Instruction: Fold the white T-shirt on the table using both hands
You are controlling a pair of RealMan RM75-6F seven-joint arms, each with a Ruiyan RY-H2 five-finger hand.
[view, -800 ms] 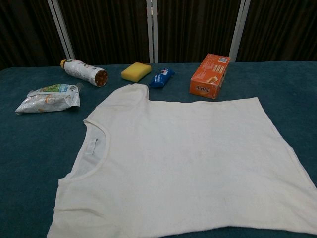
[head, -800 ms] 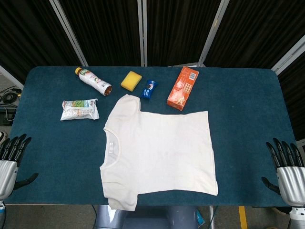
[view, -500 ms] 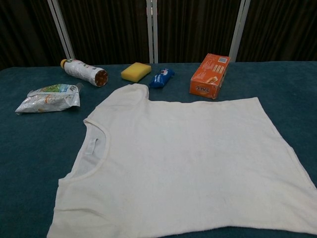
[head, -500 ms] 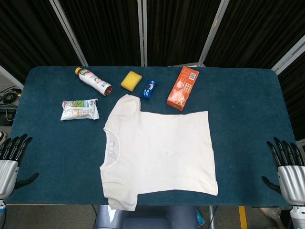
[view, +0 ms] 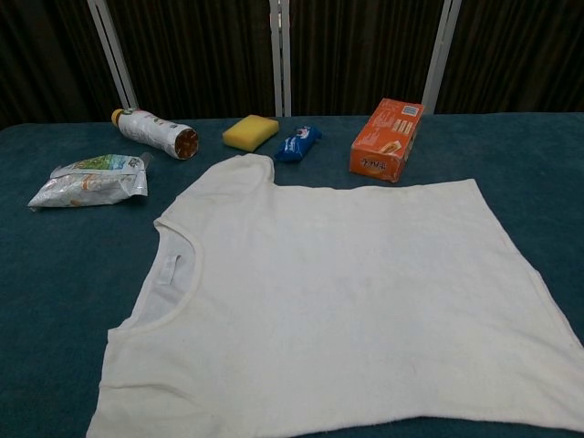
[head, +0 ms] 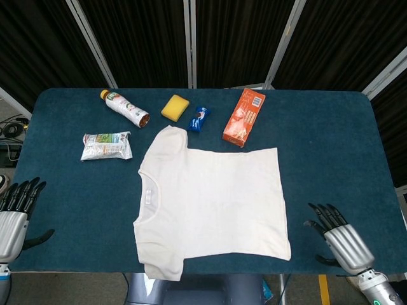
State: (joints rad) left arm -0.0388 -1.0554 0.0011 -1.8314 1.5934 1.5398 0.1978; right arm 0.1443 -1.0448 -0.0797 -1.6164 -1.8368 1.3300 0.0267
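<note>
The white T-shirt lies spread flat on the blue table, neck to the left and hem to the right. One sleeve hangs past the table's front edge. My left hand hovers at the front left corner, fingers apart, holding nothing. Near the front edge, my right hand sits just right of the shirt's hem corner, fingers spread and empty. Neither hand touches the shirt. The chest view shows no hand.
Along the back stand a lying bottle, a yellow sponge, a blue packet and an orange box. A silver snack bag lies left of the shirt.
My right hand has moved left and inward from the table's right edge toward the shirt's hem corner. The left hand has barely shifted. The shirt lies as before.
</note>
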